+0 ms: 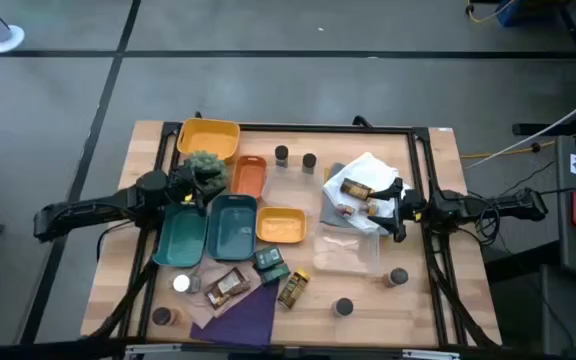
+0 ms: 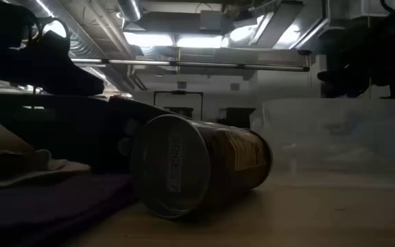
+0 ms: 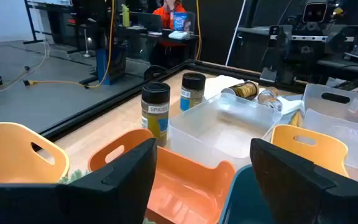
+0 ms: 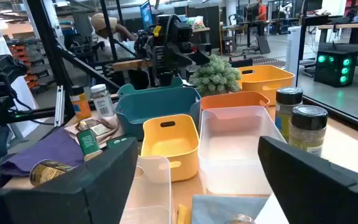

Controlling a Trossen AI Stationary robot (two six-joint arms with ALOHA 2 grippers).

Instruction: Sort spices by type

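Note:
Small spice jars are scattered over the table. Two dark-lidded jars (image 1: 282,155) (image 1: 309,161) stand upright near the far edge; the left wrist view shows them as one jar (image 3: 155,112) and another (image 3: 193,90). Two more jars (image 1: 356,188) (image 1: 378,208) lie on their sides on a white cloth (image 1: 368,170). Others stand near the near edge (image 1: 398,277) (image 1: 344,307) (image 1: 181,284). One jar (image 1: 293,288) lies on its side and fills the low view (image 2: 197,165). My left gripper (image 1: 193,192) (image 3: 204,180) is open over the teal trays. My right gripper (image 1: 398,212) (image 4: 197,186) is open beside the white cloth.
Coloured trays sit mid-table: a large yellow one (image 1: 208,138), an orange one (image 1: 249,175), two teal ones (image 1: 183,235) (image 1: 233,225), a small yellow one (image 1: 280,226) and two clear ones (image 1: 348,255). A spiky green plant (image 1: 205,165) stands by my left gripper. A purple cloth (image 1: 238,315) lies at the near edge.

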